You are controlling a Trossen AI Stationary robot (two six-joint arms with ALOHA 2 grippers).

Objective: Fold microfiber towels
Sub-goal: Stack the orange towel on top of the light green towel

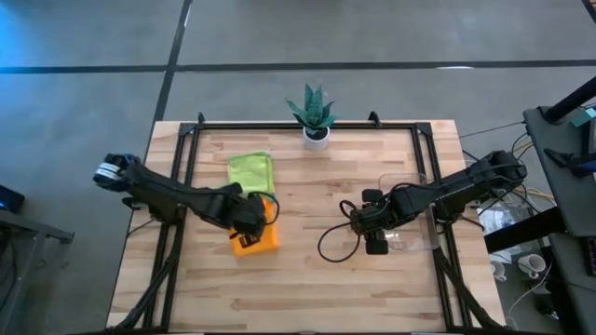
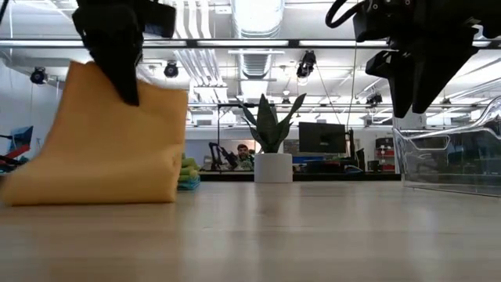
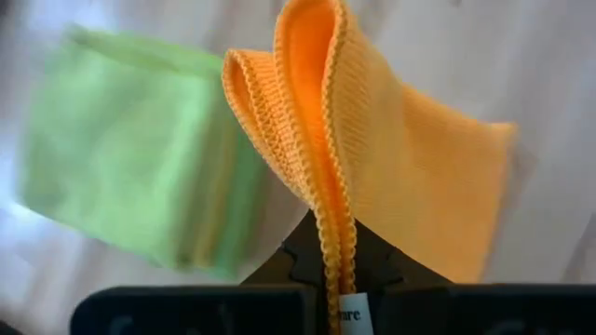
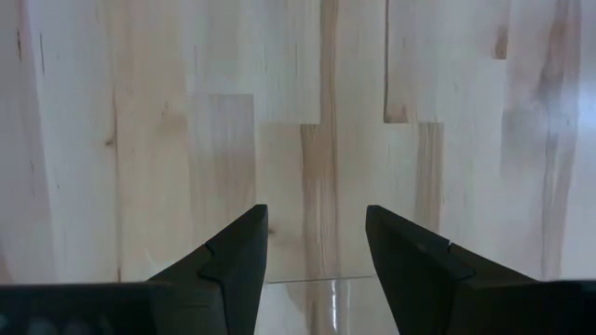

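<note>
The left gripper sits over the left-centre of the wooden table, its fingers pinched tight on the hemmed edge of the orange towel. In the left wrist view the orange towel rises from between the closed fingers as a doubled fold, two stitched edges pressed together with a small white label just at the grip. From table height the same towel hangs from the gripper in a broad sheet, its lower edge resting on the tabletop and its upper corner lifted clear. Just beyond it, toward the far side of the table, lies a lime green towel, folded into a neat rectangle and lying flat; it shows beside the orange one in the left wrist view, close to it. In the low view a small stack of folded cloth shows behind the orange sheet, green above and a bluish layer beneath. The right gripper hovers over the right-centre of the table with its fingers spread apart and nothing between them; its own view shows bare wood planks past the two dark fingers. Just to its right stands a clear plastic tray. A small potted plant stands at the middle of the table's far edge.
</note>
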